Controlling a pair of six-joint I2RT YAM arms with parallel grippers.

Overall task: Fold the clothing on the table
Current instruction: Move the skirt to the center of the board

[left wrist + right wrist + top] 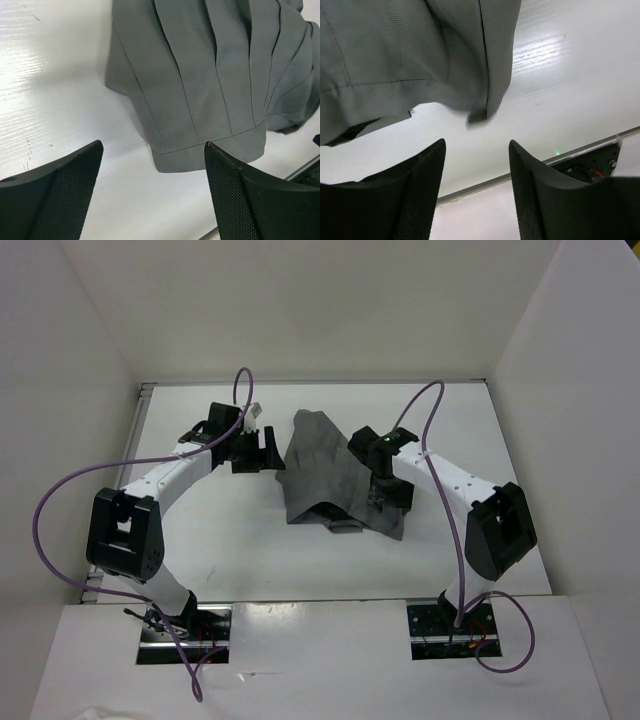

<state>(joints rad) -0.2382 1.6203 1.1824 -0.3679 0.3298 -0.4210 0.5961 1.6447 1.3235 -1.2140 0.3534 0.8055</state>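
The grey pleated clothing (pixel 322 465) lies rumpled mid-way across the surface (pixel 230 540) between the arms, judged light, limp and sag-prone, best pinched along its stitched hem (pixel 200 145); left end effector (pixel 152 147) and right end effector (pixel 477 145) both stand open, empty.

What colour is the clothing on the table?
The clothing is plain mid-grey, without print; the left wrist view shows it best.

Left claw (pixel 152 146) wide open, angled down; right claw (pixel 477 142) parted, nothing gripped
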